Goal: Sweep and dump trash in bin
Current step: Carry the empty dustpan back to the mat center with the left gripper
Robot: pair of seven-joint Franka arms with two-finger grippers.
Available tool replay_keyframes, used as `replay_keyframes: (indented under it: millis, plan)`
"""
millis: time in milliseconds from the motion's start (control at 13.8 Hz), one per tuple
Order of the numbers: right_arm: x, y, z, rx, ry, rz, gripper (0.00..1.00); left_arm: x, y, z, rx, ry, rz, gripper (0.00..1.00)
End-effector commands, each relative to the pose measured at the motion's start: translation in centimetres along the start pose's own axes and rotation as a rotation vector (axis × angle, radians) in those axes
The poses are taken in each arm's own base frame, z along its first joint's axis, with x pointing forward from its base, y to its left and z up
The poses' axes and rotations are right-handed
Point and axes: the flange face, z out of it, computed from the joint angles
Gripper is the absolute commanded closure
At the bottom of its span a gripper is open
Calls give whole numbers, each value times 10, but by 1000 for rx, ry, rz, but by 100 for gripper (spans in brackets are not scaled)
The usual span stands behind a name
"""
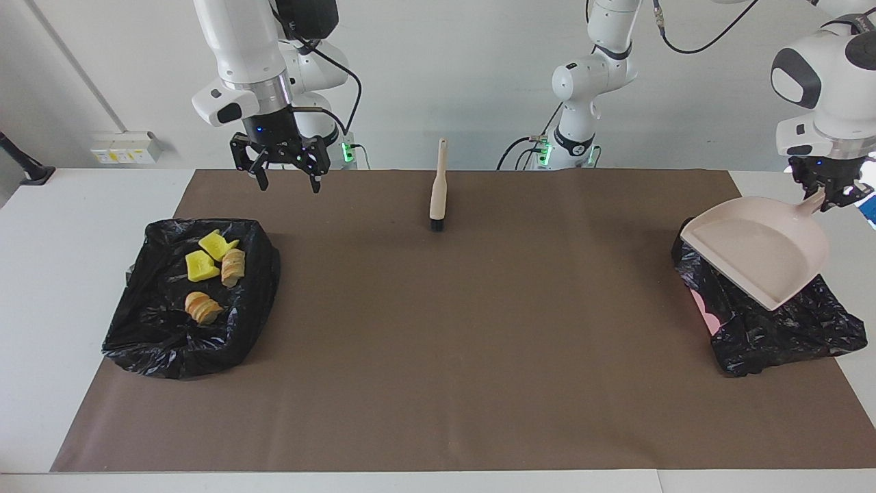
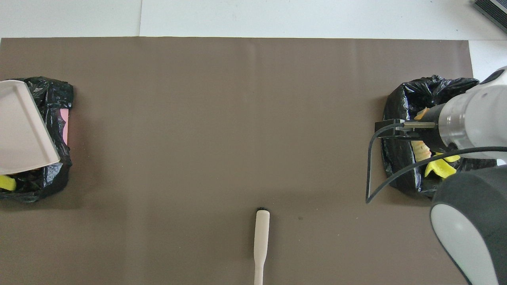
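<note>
Two yellow spongy chunks (image 1: 209,255) and two tan bread-like pieces (image 1: 203,307) of trash lie in the black-bagged bin (image 1: 154,335) at the right arm's end. My right gripper (image 1: 289,183) hangs open and empty in the air above this bin. My left gripper (image 1: 831,195) is shut on the handle of the pale pink dustpan (image 1: 759,250), held tilted over the second black-bagged bin (image 1: 780,335) at the left arm's end. In the overhead view a yellow chunk (image 2: 7,183) shows in that bin below the dustpan (image 2: 21,130). The dustpan looks empty.
The cream brush (image 1: 438,188) lies on the brown mat (image 1: 479,342) midway between the bins, close to the robots' edge, with its black bristles pointing away from the robots. It also shows in the overhead view (image 2: 261,237). White table surrounds the mat.
</note>
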Motion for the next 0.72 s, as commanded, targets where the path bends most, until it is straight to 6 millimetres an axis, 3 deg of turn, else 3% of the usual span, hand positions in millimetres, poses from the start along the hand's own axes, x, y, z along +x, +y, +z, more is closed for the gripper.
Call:
replay_keyframes:
  millis: [0, 145, 362, 434, 651]
  plan:
    - [-5, 22, -25, 3, -8, 6, 0, 68, 26, -20, -41, 34, -122, 100]
    - [-8, 39, -46, 6, -2, 32, 0, 125, 46, -26, -76, 66, -240, 100]
    - [-6, 75, -47, 6, -22, -11, 0, 207, 80, -42, -124, 105, -405, 100]
    - [-5, 85, -47, 7, -24, -26, 0, 226, 91, -50, -152, 135, -489, 100]
    - [-8, 90, -42, -2, -66, -40, 0, 289, 124, -70, -212, 168, -608, 100]
